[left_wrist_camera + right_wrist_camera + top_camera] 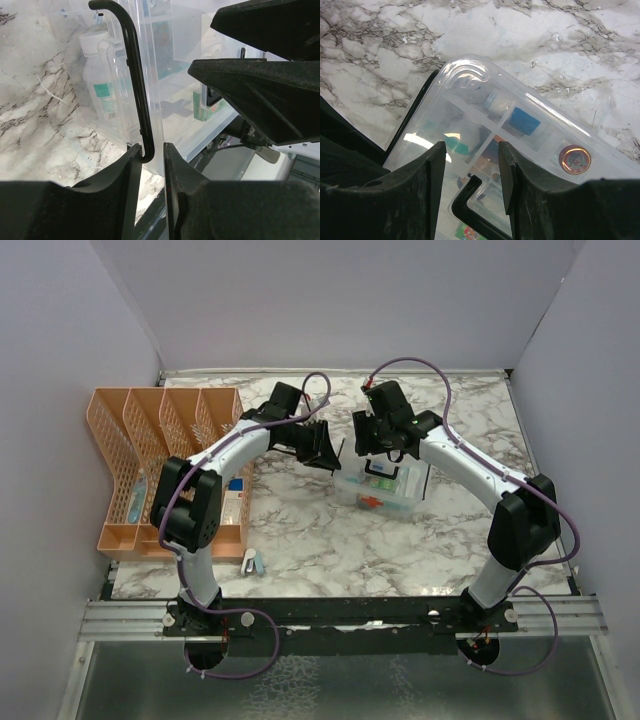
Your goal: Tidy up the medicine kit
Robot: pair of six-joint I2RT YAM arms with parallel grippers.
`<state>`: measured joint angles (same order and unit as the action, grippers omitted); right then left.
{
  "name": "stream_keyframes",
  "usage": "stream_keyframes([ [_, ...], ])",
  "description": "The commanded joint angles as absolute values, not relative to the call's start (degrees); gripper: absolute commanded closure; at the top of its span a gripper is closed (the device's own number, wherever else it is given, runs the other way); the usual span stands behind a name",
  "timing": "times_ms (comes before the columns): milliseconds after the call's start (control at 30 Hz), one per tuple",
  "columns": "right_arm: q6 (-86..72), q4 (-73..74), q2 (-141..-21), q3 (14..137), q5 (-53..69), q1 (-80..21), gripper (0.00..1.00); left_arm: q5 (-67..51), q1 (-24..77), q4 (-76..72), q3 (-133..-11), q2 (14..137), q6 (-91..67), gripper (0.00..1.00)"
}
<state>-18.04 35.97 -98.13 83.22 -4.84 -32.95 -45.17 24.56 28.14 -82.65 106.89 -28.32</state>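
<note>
The medicine kit (pixel 380 490), a small clear box holding bottles and packets, sits mid-table. My left gripper (pixel 320 445) is at its left end. In the left wrist view the left gripper (pixel 152 147) is nearly closed on a clear upright plastic edge of the kit (pixel 180 75), with the hooked end of the black handle (pixel 132 65) between the fingers. My right gripper (pixel 385 440) hovers over the kit's far side. In the right wrist view it (pixel 470 150) is open above the clear lid (pixel 530 115), with a corner of the black handle (pixel 465 200) below the gap.
The orange lattice desk organizer (pixel 150 460) stands at the left with a blue tube and a box in its slots. A small white and blue object (pixel 250 560) lies near the front edge. Grey walls enclose the marble table (pixel 330 540).
</note>
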Motion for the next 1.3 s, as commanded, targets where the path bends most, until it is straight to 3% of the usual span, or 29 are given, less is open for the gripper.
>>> stream_keyframes([
  [0,-19.26,39.02,-100.45,81.46,-3.64,-33.31,0.54,-38.62,26.26,33.43,-83.79,105.98,-25.32,0.74],
  [267,-22.84,39.64,-98.62,84.48,-5.88,-33.31,0.53,-34.6,26.46,34.72,-86.47,105.56,-25.24,0.47],
  [567,-28.11,39.38,-93.21,88.14,-13.12,-32.8,0.5,-31.58,26.12,35.01,-90.76,104.5,-23.91,0.3],
  [667,-30.34,39.28,-89.44,84.97,-18.02,-32.08,0.45,-30.22,26.02,34.9,-90.8,103.71,-22.7,0.25],
  [767,-33.63,40.75,-85.74,81.09,-24.11,-30.92,0.35,-28.89,25.98,34.86,-90.53,103.22,-21.69,0.22],
  [833,-35.43,42.34,-83.45,78.83,-27.0,-29.63,0.29,-28.39,25.93,34.62,-90.36,103.23,-21.34,0.22],
  [1000,-37.74,45.53,-79.47,73.77,-26.9,-25.65,0.22,-33.6,26.02,33.21,-90.61,105.33,-23.26,0.36],
  [1267,-40.64,40.24,-72.46,62.49,-16.52,-21.07,0.23,-35.57,26.36,31.72,-90.71,107.21,-24.24,0.42],
])
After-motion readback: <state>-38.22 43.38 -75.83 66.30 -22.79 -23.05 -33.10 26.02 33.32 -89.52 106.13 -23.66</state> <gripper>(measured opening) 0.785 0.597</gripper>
